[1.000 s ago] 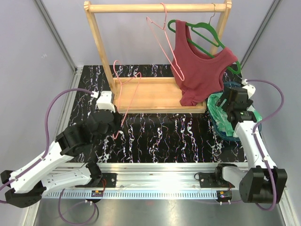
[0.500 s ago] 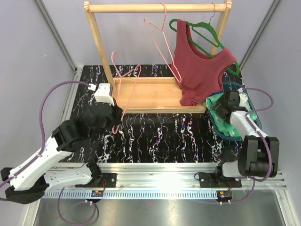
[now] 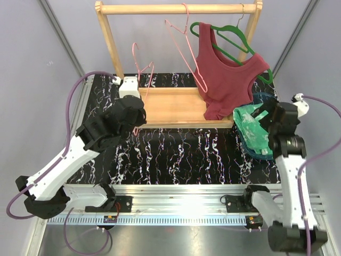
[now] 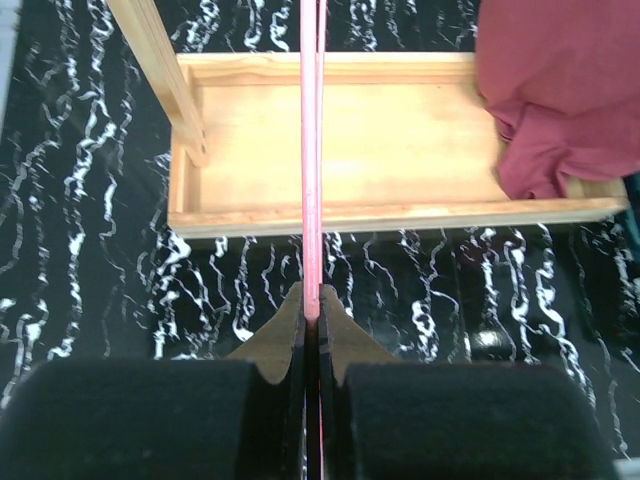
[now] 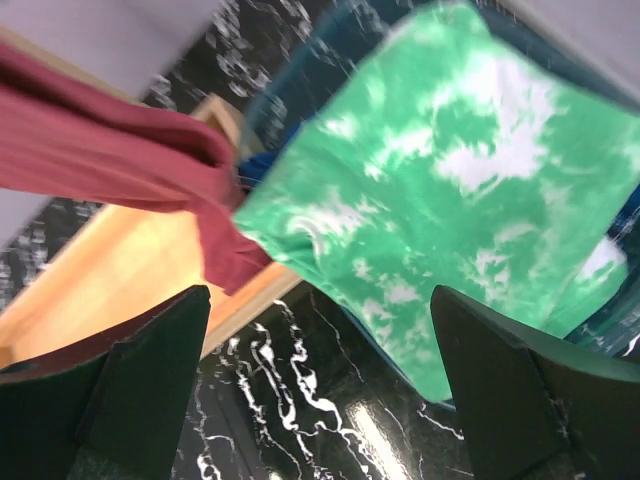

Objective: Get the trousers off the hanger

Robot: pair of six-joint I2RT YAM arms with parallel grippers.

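Trousers (image 5: 430, 200) in blue bin (image 3: 262, 96); left hand (image 4: 312, 300) grips pink hanger (image 4: 311, 150); right hand (image 5: 318, 300) wide.

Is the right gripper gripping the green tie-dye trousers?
No, the right gripper stands wide open, with the green tie-dye trousers lying beyond it.

The green-and-white tie-dye trousers (image 3: 252, 128) lie crumpled on top in the blue bin (image 3: 265, 98) at my right, spilling over its rim. Under them, only a sliver of the blue trousers (image 5: 262, 163) shows.
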